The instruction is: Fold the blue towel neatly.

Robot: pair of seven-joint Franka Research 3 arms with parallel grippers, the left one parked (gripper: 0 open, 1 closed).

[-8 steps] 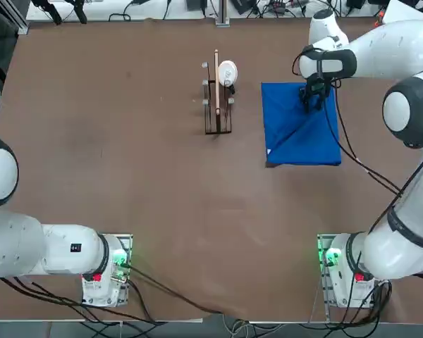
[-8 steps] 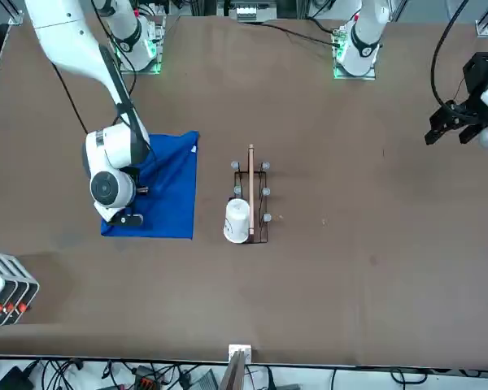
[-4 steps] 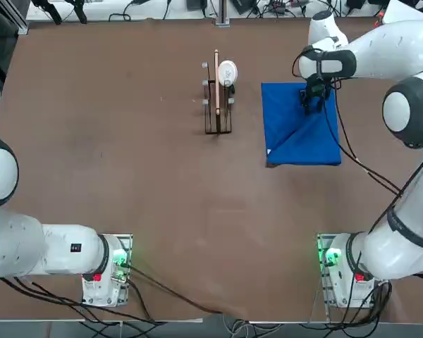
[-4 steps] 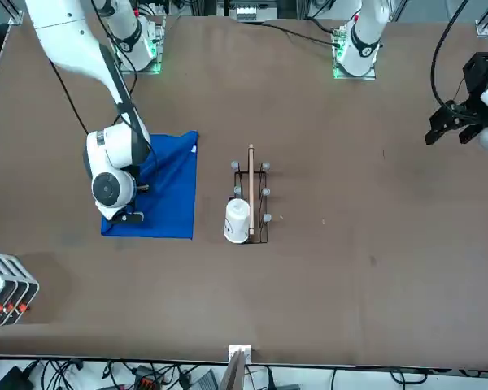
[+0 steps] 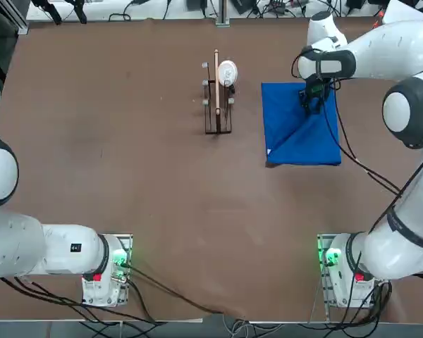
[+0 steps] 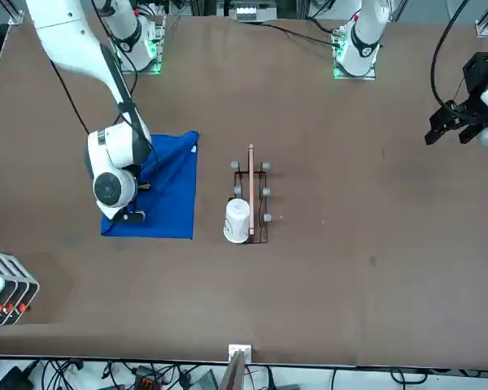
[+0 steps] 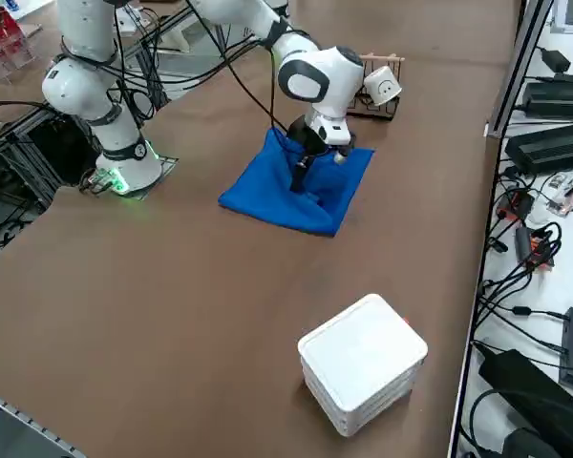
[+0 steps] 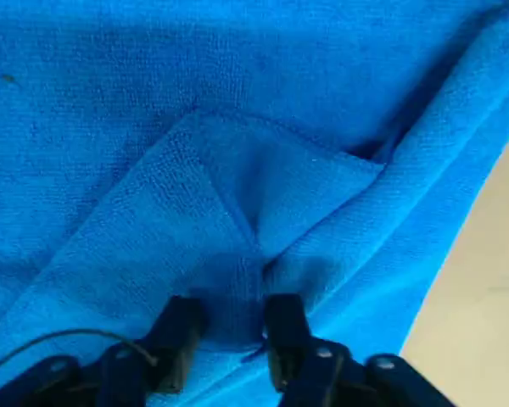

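A robot arm reaches down from eleven o'clock over a brown worktop, its end above a blue towel lying at about ten o'clock. Just above the centre stands a wire rack holding a wooden stick lying lengthwise, with a white cup at its lower left. A white slatted box sits at eight o'clock.

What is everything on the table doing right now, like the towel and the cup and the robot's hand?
Blue towel: lying on the table, bunched into folds beneath the gripper.
Right gripper: down at the towel, fingers apart, a fold of cloth between them.
White cup: tipped on its side at the rack.
Wire rack: standing on the table.
White box: sitting on the table.
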